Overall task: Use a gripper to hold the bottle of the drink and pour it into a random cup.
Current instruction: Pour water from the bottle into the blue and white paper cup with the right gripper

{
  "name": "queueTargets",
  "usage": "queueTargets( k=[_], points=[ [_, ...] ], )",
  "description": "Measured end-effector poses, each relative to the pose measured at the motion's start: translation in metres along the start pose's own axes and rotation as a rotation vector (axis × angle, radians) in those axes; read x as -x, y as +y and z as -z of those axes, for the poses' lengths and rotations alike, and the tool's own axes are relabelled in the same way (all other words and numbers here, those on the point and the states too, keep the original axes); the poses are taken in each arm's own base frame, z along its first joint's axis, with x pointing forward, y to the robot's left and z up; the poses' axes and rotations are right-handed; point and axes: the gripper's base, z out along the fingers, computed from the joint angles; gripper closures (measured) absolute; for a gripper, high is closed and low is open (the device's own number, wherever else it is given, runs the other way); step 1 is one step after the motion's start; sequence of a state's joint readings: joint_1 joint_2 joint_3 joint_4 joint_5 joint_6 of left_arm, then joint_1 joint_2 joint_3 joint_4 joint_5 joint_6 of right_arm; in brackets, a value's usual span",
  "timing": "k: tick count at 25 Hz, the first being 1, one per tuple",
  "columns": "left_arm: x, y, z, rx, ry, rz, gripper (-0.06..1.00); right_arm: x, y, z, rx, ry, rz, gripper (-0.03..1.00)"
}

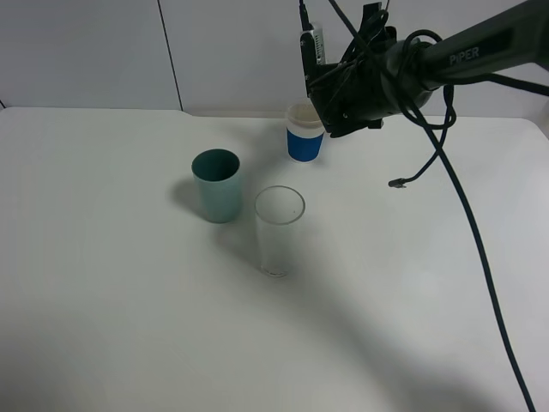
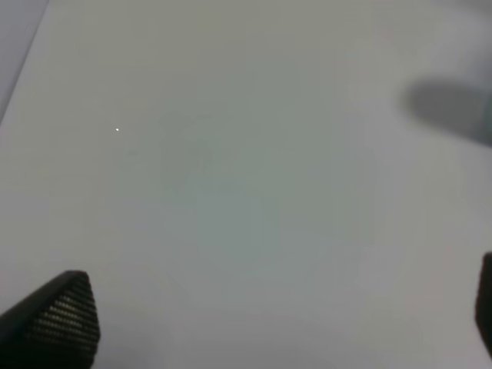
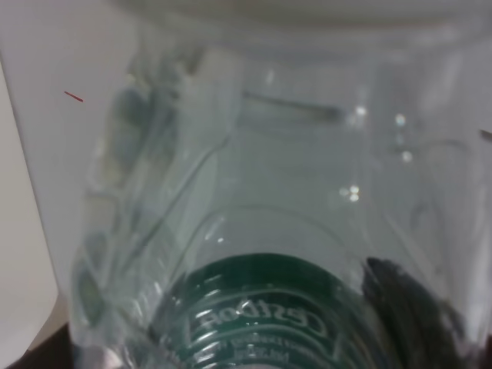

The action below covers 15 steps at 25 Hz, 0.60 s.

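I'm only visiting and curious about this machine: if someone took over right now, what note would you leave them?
Left pincer: open and empty, over bare table.
Right pincer: shut on the clear, green-labelled drink bottle, raised close by the white-rimmed blue cup at the back.
Teal cup and tall clear glass stand nearer the front, apart from both pincers.
Done: bottle picked up and held at the blue cup.
Left: tip the bottle and pour. Whether any drink is in the cup yet cannot be told.
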<state>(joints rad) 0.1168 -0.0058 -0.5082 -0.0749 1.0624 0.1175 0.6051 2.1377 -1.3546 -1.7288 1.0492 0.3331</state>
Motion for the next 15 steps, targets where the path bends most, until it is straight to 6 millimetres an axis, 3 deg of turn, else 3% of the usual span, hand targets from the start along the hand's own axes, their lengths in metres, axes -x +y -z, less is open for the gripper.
queueTargets(
  k=[15],
  points=[
    [0.0000, 0.0000, 0.0000, 0.000, 0.000, 0.000, -0.05, -0.0001, 0.0000, 0.0000, 0.000, 0.001, 0.000, 0.41]
  ],
)
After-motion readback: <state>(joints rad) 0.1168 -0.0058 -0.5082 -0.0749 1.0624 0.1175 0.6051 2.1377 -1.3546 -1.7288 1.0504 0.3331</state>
